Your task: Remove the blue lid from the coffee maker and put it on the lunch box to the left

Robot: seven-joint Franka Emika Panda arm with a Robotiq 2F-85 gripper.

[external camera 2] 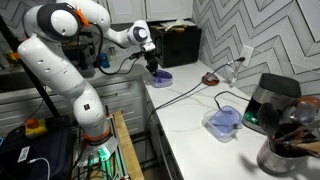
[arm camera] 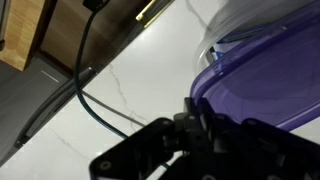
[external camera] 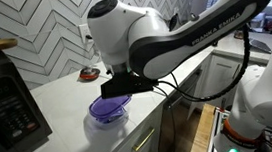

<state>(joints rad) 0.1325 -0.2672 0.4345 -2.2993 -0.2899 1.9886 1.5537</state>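
One claw [external camera: 123, 86] hangs off a bent wrist, arm reaching over the counter [external camera: 67, 93], right at the rim of the blue lid [external camera: 109, 109]. Jaws are nearly shut, most likely gripping the rim. Lid lies atop the lunch box [external camera: 102, 128] nr counter edge; box contents unreadable. Wrist view adds: violet lid rim just beside dark fingers [arm camera: 190, 125], black cord [arm camera: 90, 98] on white top. Seen in an exterior view only: coffee maker [external camera 2: 270, 100] well apart, red dish [external camera 2: 210, 78] btwn.

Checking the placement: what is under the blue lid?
The blue lid lies on the clear lunch box, whose wall shows below it. The box's contents are partly hidden by the lid and the pincer.
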